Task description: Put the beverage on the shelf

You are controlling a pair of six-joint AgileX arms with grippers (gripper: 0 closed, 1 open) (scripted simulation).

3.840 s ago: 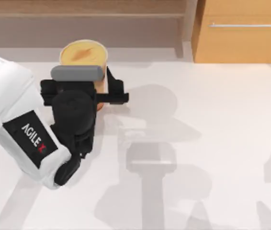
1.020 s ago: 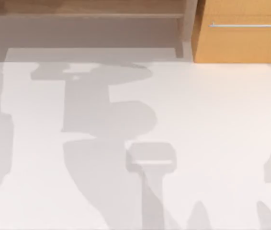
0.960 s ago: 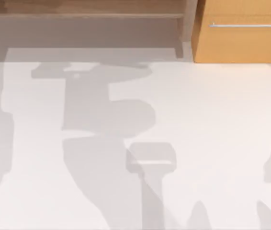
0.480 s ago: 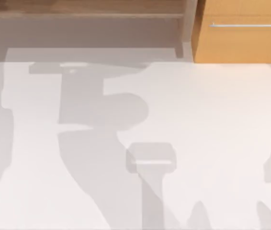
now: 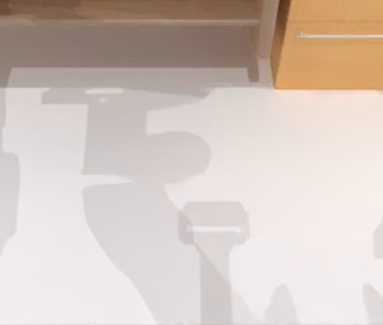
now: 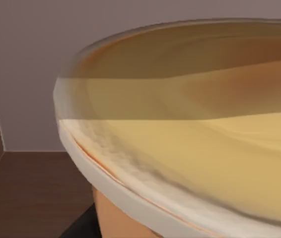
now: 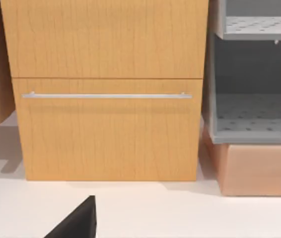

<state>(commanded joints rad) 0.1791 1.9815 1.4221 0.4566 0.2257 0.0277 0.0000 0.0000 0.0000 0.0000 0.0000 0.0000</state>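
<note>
**One cup held high, close to the shelf**

One thing dominates the left wrist view: the beverage, its pale rim and creamy yellow top sitting right under the camera, with a strip of orange-tan side below the rim. Behind it are a grey back wall and a dark brown board, which I take to be the inside of a shelf bay; so the cup appears to be at or just inside the shelf, carried by the left arm.

In the top view the white counter carries broad grey shadows on its left half, and the shelf runs along the far edge, with the orange-tan cabinet and its silver bar handle to its right.

My judgement is that the placing step is in hand: the cup is up off the counter and being brought onto a board. The next move calls for settling it level on the board, letting go, and backing out without tipping it.

Much is hidden. The left tool's fingers are out of sight, so I cannot tell how wide they stand, nor whether the cup's base touches the board. The dark sliver below the cup is too cropped to identify.

The right wrist view faces the cabinet, with a grey rack beside it; a black corner, probably part of the right tool, is too cut off to judge its opening.
</note>
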